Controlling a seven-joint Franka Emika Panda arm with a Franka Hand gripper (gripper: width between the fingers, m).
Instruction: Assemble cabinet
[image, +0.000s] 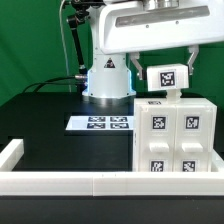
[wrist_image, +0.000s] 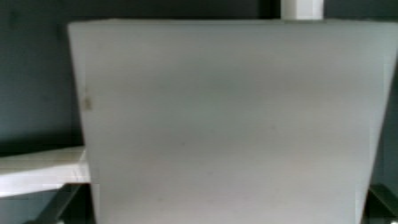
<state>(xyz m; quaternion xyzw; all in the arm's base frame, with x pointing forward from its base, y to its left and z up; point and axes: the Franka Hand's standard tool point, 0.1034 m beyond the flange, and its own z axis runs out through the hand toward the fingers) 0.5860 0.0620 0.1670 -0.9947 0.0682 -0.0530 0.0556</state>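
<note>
The cabinet body (image: 176, 137), a large white box with several tags on its front, stands at the exterior view's right. My gripper (image: 163, 64) hangs over its top, shut on a white panel block (image: 165, 76) with one tag facing the camera. The block's lower end is at the body's top edge; I cannot tell whether they touch. In the wrist view the held panel (wrist_image: 214, 110) fills most of the picture as a plain white face. My gripper (wrist_image: 221, 214) has dark fingers (wrist_image: 59, 206) just showing at the panel's two sides.
The marker board (image: 100, 122) lies flat on the black table in front of the robot base (image: 107, 80). A low white border rail (image: 70, 182) runs along the front and the exterior view's left. A white strip (wrist_image: 32, 176) shows beside the panel in the wrist view.
</note>
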